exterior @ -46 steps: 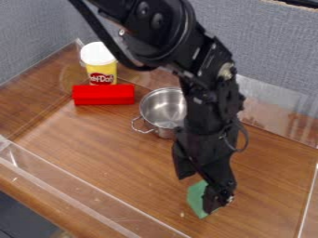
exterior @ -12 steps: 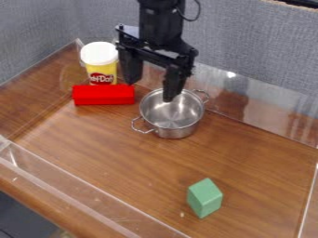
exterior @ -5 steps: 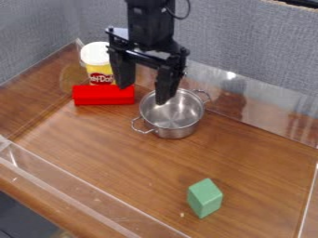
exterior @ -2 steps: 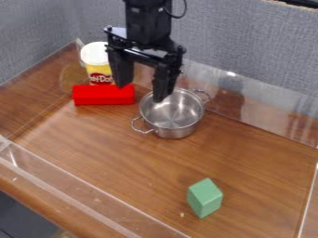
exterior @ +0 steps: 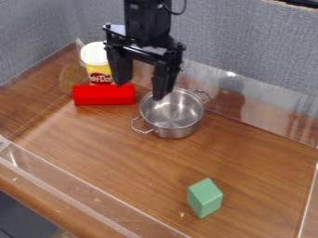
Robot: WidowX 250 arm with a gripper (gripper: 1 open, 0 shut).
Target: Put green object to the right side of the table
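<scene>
From the camera, my tool [exterior: 139, 90] hangs wide open, gripping nothing; the green block [exterior: 205, 197] sits on the bench [exterior: 118, 163], well to its right and nearer the camera. Placement looks done, so I'd just retreat. Fingers partly mask the pot [exterior: 172, 115]; contact there's unclear.

The single black arm descends from above the far edge of the surface [exterior: 106, 153], its upper part cut off by the frame. The end effector [exterior: 140, 82] (itself black, like the arm) points downward, its two fingers spread wide apart, one toward the surface's far left corner. A dark cable loops beside the wrist.
</scene>
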